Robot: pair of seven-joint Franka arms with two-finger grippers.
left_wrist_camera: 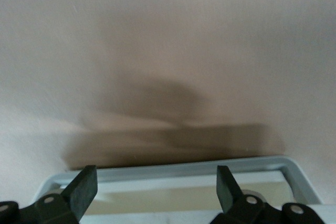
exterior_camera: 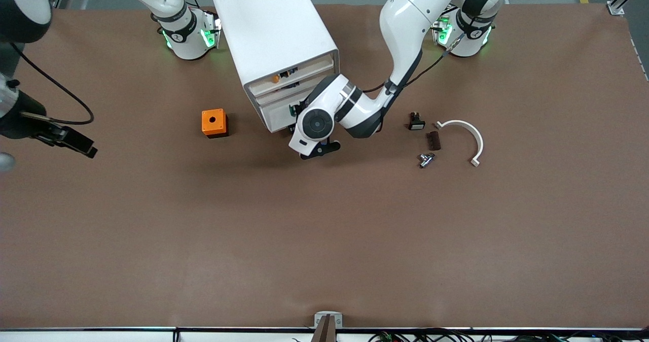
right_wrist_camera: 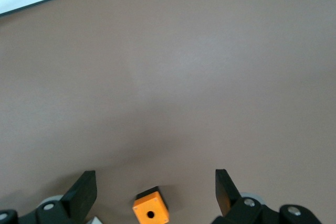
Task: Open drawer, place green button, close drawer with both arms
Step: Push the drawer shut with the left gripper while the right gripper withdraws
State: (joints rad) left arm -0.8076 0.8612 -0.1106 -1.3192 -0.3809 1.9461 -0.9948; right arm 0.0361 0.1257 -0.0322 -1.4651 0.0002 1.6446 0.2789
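Metal fitting (exterior_camera: 426,160) loose on surface. Drawer (left_wrist_camera: 178,170), third tray in cabinet (exterior_camera: 274,22), upper centre: probably light, stiff, slick; hook front lip. Left gripper (left_wrist_camera: 157,178) over it, right gripper (right_wrist_camera: 155,179) moving high over table, fingers wide on both. Button unseen.

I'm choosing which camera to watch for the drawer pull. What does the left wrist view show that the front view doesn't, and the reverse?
Only the left wrist view shows the open left gripper from close up, its fingers apart over a white tray rim, apparently the drawer it is reaching for.

Only the front view shows the cabinet, the orange cube, the black switch, the white curved piece and the right gripper, moving over the table at the right arm's end.

Both show the brown table.
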